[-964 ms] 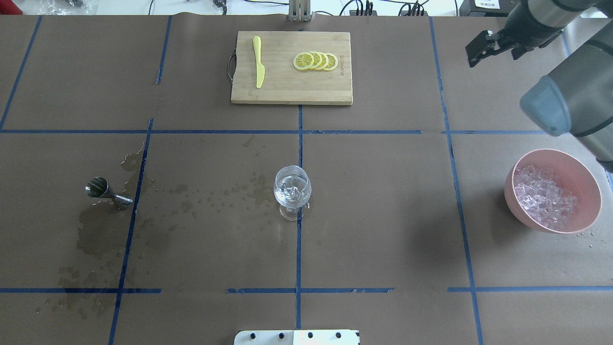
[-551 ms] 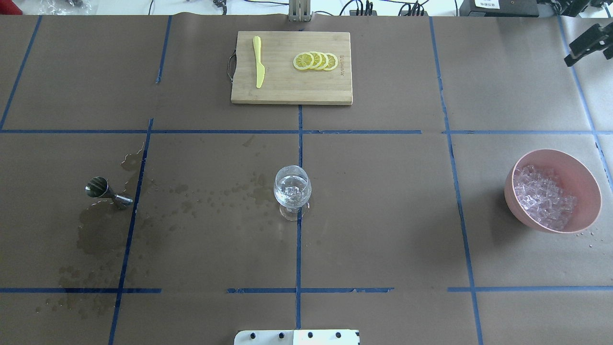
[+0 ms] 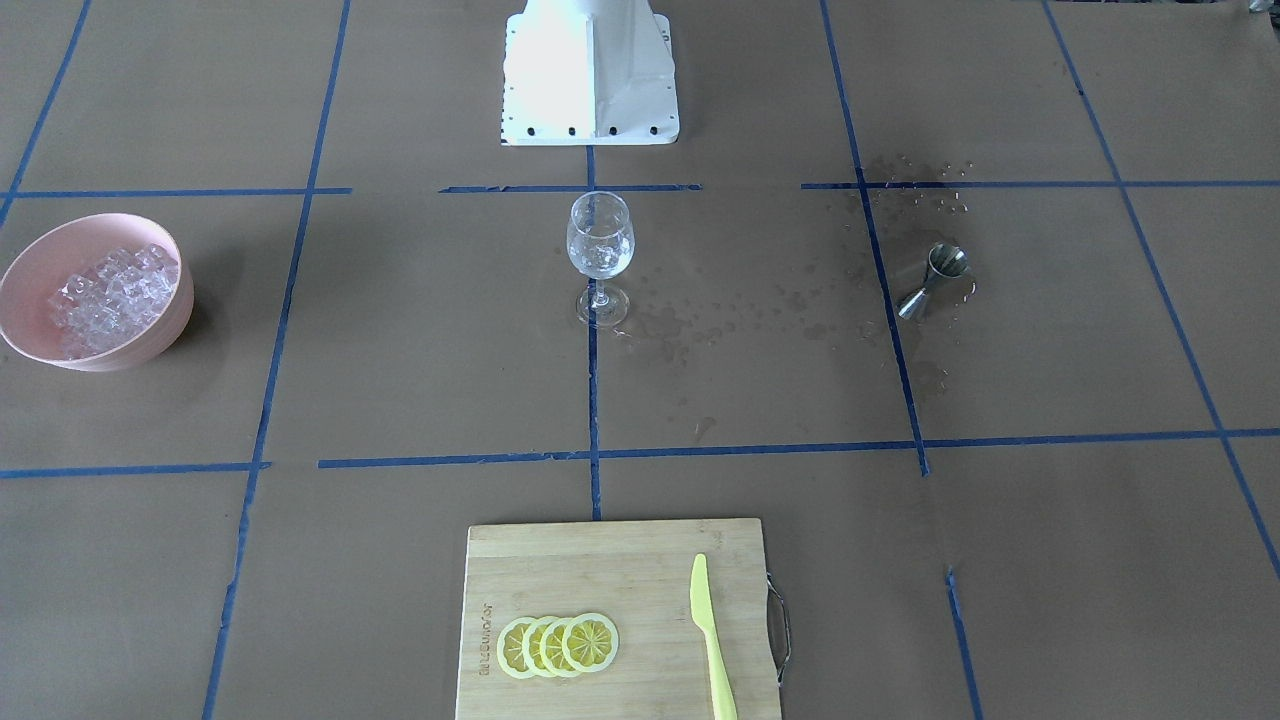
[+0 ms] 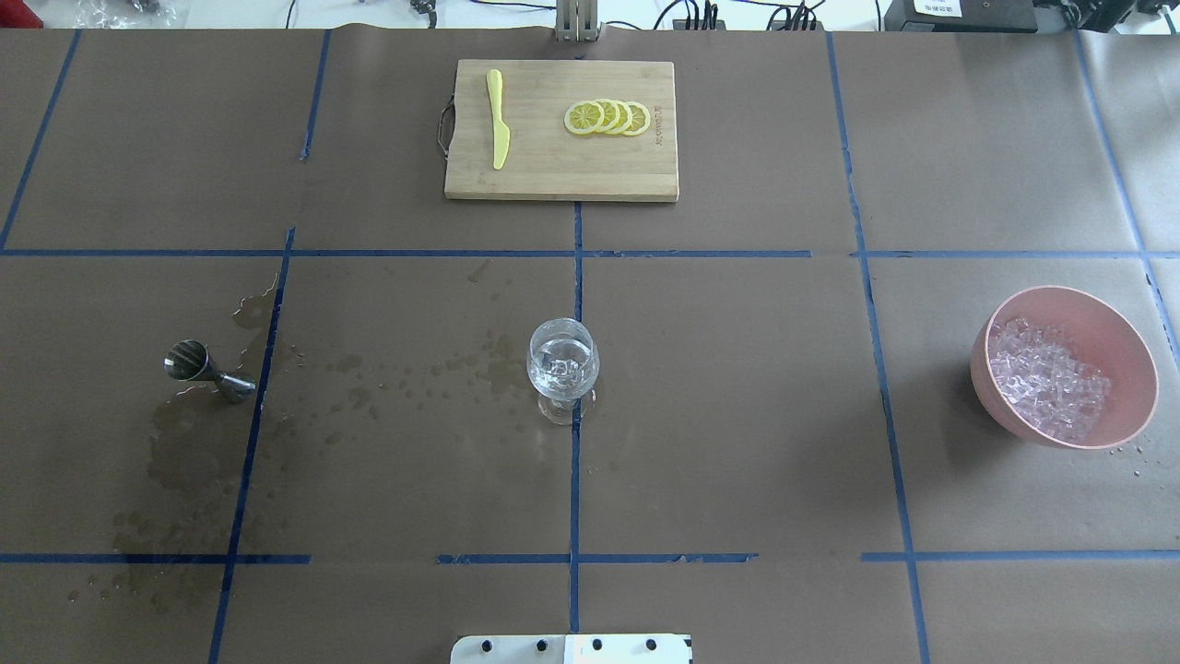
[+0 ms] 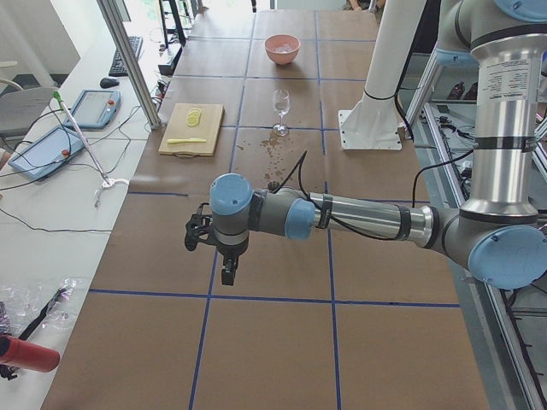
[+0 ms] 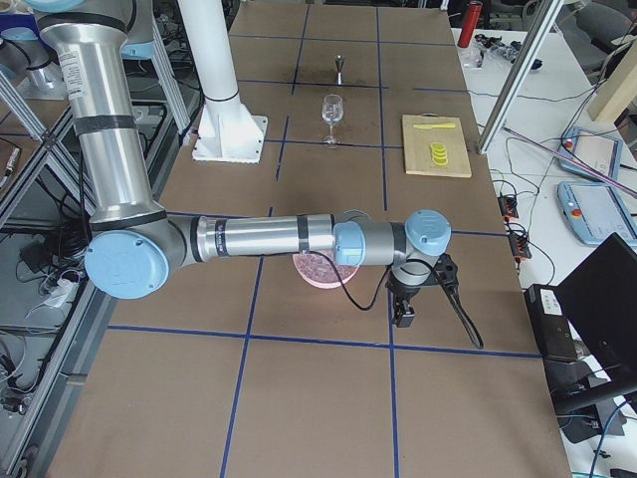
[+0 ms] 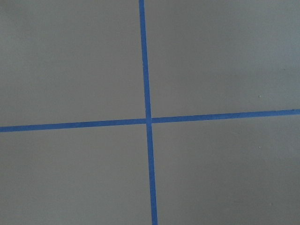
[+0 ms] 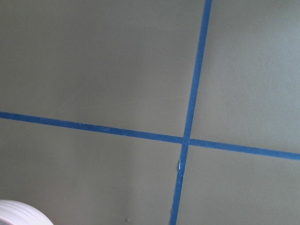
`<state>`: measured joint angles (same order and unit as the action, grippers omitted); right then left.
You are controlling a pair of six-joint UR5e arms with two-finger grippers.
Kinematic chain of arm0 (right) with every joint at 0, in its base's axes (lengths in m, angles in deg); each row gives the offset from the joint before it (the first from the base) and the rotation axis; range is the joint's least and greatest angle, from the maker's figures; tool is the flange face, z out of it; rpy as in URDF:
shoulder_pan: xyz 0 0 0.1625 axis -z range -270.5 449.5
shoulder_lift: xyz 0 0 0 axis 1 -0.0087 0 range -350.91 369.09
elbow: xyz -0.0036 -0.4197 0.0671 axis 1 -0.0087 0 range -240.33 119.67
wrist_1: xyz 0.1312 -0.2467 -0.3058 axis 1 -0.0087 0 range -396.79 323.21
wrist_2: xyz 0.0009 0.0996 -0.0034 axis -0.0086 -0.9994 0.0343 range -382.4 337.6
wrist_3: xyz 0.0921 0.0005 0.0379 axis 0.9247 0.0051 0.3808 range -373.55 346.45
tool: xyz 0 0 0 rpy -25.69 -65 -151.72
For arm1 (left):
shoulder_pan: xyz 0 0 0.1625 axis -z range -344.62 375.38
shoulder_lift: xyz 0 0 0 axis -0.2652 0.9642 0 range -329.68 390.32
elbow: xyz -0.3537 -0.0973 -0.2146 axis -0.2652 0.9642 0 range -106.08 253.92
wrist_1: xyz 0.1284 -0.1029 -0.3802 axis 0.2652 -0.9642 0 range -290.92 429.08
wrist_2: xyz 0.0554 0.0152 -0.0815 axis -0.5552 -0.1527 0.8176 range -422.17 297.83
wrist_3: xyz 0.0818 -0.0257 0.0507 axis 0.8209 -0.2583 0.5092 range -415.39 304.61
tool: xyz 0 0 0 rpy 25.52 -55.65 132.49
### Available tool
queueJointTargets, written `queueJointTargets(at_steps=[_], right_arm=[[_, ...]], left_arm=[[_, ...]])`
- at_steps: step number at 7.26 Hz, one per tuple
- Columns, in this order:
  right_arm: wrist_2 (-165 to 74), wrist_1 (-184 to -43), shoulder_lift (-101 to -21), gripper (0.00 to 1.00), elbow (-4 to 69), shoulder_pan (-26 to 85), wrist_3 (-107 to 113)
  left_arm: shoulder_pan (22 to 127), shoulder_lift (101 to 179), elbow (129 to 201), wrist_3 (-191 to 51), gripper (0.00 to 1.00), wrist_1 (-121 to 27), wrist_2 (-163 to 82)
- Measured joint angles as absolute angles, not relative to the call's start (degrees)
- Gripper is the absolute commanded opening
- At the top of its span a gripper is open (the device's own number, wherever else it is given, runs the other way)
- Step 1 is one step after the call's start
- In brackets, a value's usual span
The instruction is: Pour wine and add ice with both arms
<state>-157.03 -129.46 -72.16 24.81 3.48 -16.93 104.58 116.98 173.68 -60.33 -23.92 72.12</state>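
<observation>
A stemmed wine glass point(image 4: 562, 367) stands upright at the table's middle, holding clear liquid and a few cubes. I cannot tell whether the liquid is wine. More ice point(image 4: 1049, 378) is heaped in a pink bowl point(image 4: 1120, 318) at the right. Both arms are outside the overhead view. The left gripper point(image 5: 211, 254) hangs over bare table far from the glass, seen only in the exterior left view. The right gripper point(image 6: 425, 297) hangs just beyond the bowl point(image 6: 318, 271), seen clearly only in the exterior right view. I cannot tell whether either gripper is open or shut.
A steel jigger point(image 4: 208, 371) lies on its side at the left among wet stains point(image 4: 189, 452). A wooden board point(image 4: 562, 175) at the far edge carries lemon slices point(image 4: 608, 118) and a yellow knife point(image 4: 498, 118). The white pedestal point(image 3: 590, 80) stands on the robot's side.
The right arm and gripper, at the overhead view's upper right a second ago, have swung out of that view. Glass, bowl and jigger have not moved.
</observation>
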Motion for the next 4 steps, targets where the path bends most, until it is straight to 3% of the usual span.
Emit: queueJointTargets(at_steps=[4], right_arm=[[-164.7, -128.9, -76.4, 1.00, 26.6, -1.6, -17.4]], left_arm=[[104.6, 114.4, 173.3, -60.4, 1.00, -23.6, 72.0]])
